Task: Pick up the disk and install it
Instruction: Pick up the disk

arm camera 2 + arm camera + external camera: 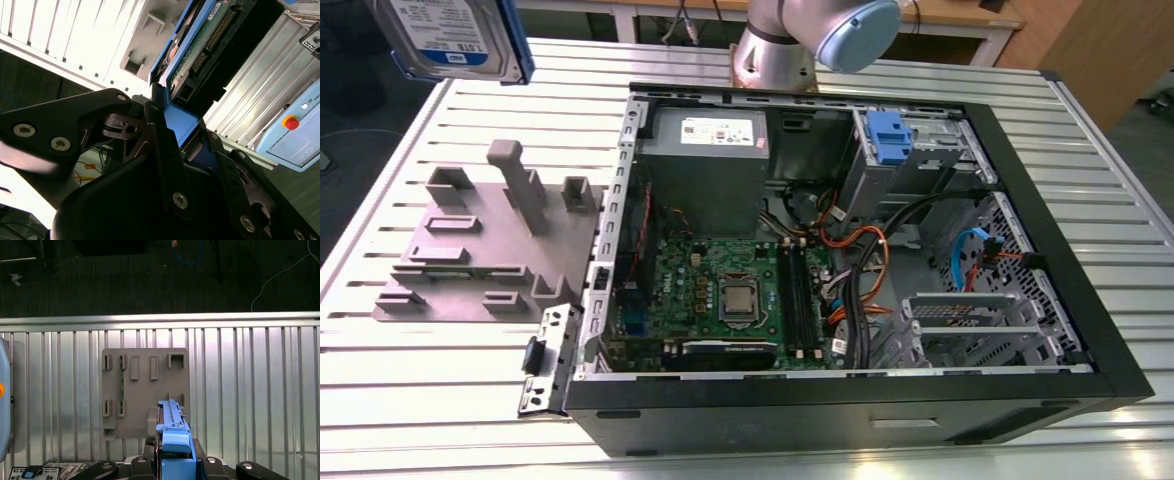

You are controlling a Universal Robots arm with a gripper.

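The disk (447, 40) is up in the air, high at the exterior view's left, well above the ribbed metal table (440, 400). The gripper (177, 122) has its fingers (162, 150) clamped on the blue bracket (185, 125). Below, the first wrist view looks down on a grey fixture plate (145, 385) and dark floor (125, 280) past the table edge. The exterior view gives the open computer case (787, 420); the second wrist view catches a pendant (295, 135).

Lab — slatted aluminium bench (454, 400), robot arm (817, 38)
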